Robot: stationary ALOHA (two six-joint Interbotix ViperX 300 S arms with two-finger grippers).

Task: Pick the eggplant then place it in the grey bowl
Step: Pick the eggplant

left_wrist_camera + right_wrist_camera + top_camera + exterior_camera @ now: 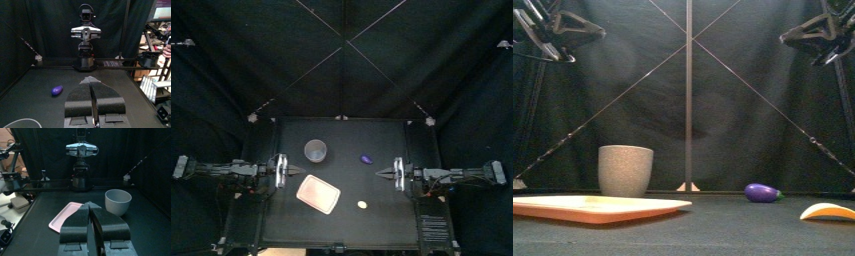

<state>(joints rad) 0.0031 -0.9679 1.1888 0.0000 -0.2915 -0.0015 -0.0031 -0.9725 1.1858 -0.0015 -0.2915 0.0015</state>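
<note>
Right end effector closed, high above the table

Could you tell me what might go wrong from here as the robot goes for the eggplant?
1. The eggplant is small, rounded and lying loose; jaws closing off-centre might squirt it away.
2. Both the left gripper and the right gripper look shut, so either must open before descending.
3. The grey cup is tall; a low carry could tip it.
</note>
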